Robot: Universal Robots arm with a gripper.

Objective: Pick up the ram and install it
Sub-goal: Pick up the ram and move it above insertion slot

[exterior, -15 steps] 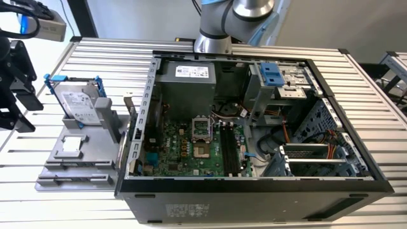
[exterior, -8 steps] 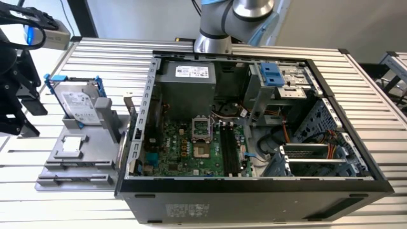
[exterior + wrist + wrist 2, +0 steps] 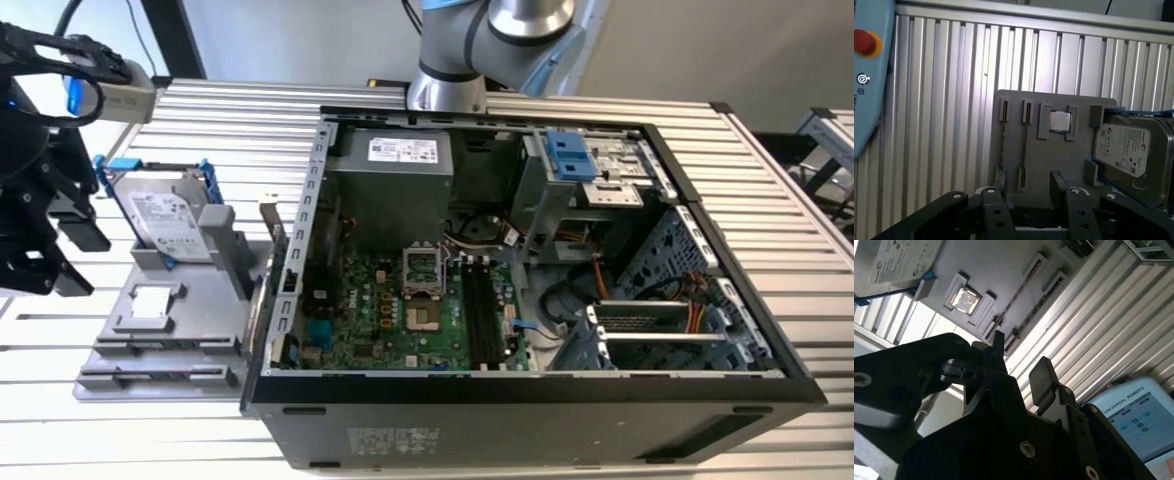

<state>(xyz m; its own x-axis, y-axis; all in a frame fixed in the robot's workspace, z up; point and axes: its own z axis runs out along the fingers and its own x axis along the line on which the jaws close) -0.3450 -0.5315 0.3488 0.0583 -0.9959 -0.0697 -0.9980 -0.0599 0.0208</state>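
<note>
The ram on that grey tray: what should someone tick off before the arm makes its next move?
1. The ram stands on edge in the grey tray: ok.
2. The pincer is open and empty: ok.
3. The pincer is at the ram: not ok, it hangs apart from the tray.
4. The pincer is clear of the hard drive: ok.
5. The computer case is open: ok.
6. The motherboard slots are free: cannot tell.

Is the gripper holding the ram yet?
No: in the first wrist view the gripper is open and empty, and the ram sits in the grey holder.
</note>
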